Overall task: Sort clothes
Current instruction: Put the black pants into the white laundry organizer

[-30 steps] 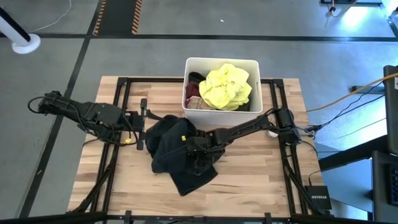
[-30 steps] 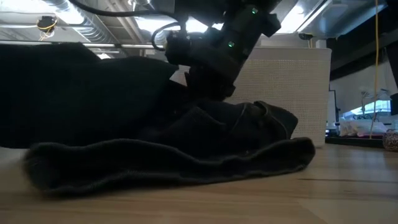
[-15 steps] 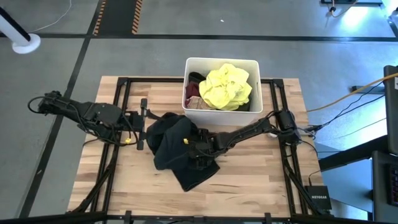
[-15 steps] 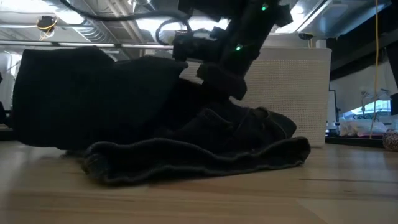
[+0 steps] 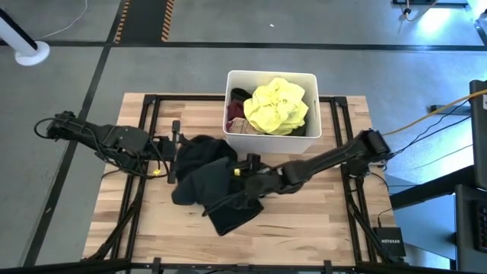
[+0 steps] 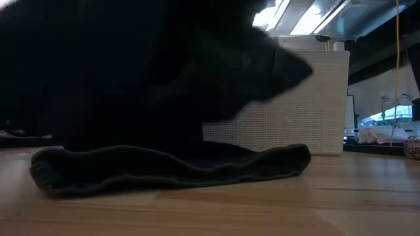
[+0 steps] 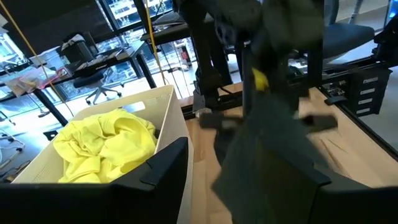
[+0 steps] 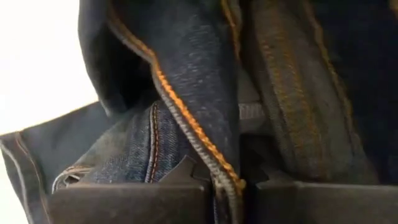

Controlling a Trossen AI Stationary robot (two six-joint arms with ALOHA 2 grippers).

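1. The dark garment (image 5: 205, 183) is pinched between the right tool's (image 5: 240, 186) fingers and lifted partly off the surface (image 5: 304, 221).
2. Much of the low view is blocked by hanging cloth.
3. The left tool (image 5: 173, 141) sits beside the garment; its fingers are partly open.
4. The neon yellow garment (image 5: 275, 105) shares the bin (image 5: 272, 75) with darker clothes.

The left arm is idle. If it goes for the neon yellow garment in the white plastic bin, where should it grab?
Probably the raised, bunched crown of the neon yellow garment, coming straight down from above. It lies on top of the pile, and the white plastic bin walls block any side approach. The left gripper waits beside the bin; the right gripper is clamped on the dark denim garment.
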